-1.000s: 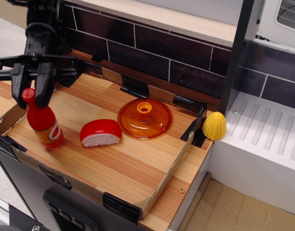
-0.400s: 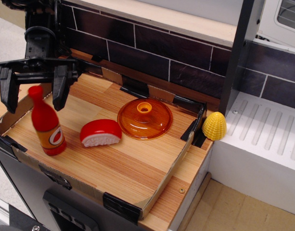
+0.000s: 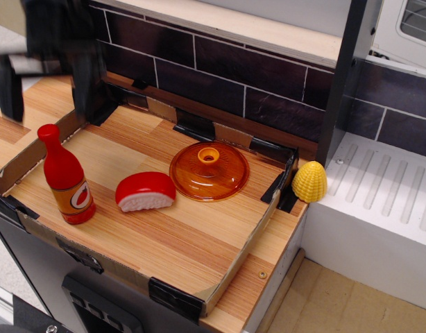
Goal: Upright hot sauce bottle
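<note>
Hot sauce bottle (image 3: 67,179) is upright on the wooden tabletop (image 3: 164,236), near the front-left corner of the low cardboard rim (image 3: 32,158). Its base sits just inside the rim's front-left edge, cap up, label facing the camera.

Gripper (image 3: 43,76) is above and behind the bottle at the top-left, motion-blurred and well clear of the cap. Jaws apart, one finger each side, nothing between them.

Red-and-white half-round toy (image 3: 145,191) lies just right of the bottle with a small gap, not touching. Orange lid (image 3: 209,171) sits behind-right of that toy, close to it; can't tell if they touch. Yellow corn toy (image 3: 309,182) is outside the rim, at its back-right corner.

Open wood runs across the front and right of the tray, up to the front corner bracket (image 3: 175,298).
</note>
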Motion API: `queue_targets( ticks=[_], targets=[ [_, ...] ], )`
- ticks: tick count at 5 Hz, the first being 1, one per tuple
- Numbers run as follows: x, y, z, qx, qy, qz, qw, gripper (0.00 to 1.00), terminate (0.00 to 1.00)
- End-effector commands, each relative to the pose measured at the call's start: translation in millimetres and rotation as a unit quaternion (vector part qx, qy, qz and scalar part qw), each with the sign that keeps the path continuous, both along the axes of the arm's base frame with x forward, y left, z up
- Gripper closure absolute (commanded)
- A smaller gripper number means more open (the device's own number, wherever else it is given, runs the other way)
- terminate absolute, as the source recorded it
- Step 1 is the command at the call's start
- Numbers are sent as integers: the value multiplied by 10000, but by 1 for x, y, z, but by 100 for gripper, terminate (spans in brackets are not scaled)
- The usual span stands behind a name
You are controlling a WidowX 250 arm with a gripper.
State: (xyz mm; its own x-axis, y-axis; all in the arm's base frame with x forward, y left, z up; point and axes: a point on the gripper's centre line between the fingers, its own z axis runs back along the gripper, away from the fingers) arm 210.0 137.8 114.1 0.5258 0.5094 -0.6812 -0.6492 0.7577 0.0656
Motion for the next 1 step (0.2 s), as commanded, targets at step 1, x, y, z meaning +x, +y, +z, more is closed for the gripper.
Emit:
queue_targets(
  ticks=[1],
  targets=[
    [8,18,39,942,-1146,69,9889,0,100]
  ],
)
